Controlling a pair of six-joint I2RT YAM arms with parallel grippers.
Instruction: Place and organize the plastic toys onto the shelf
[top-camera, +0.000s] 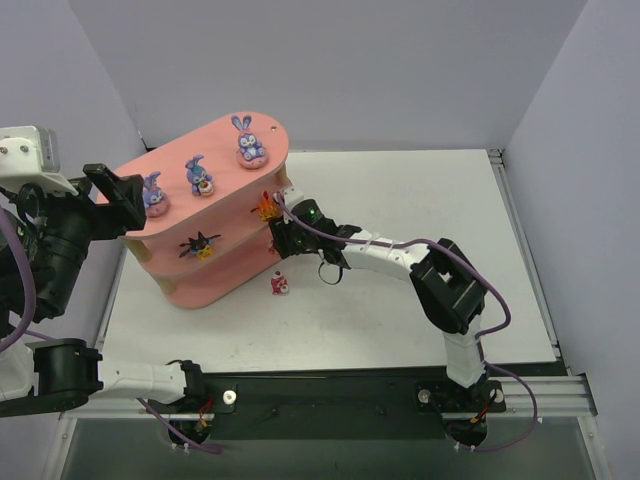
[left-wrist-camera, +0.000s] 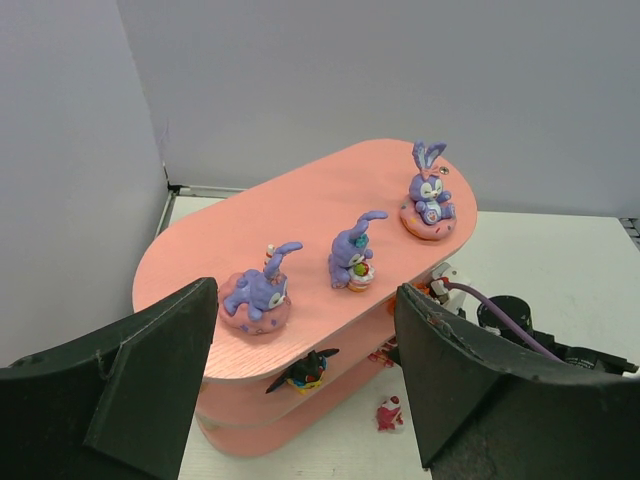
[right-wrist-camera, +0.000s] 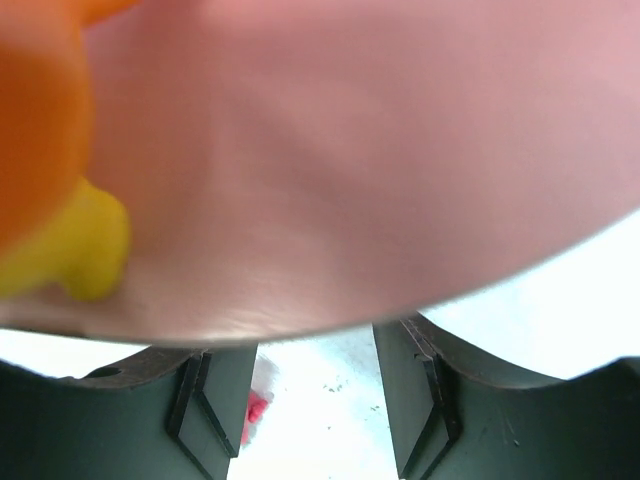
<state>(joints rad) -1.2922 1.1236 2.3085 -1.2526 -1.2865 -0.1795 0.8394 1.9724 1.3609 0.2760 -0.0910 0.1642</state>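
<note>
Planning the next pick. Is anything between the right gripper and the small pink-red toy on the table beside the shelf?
Nothing visible. The pink-red toy lies alone on the table before the shelf; the open right gripper hangs close by at the middle board's edge.

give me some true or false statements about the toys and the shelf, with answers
1. Three purple bunnies stand on the shelf top board. True.
2. The black-yellow spiky toy lies on the table. False: it sits on the middle board.
3. A pink-red toy lies on the table beside the shelf. True.
4. The left gripper holds a bunny. False: its jaws are open and empty.
</note>
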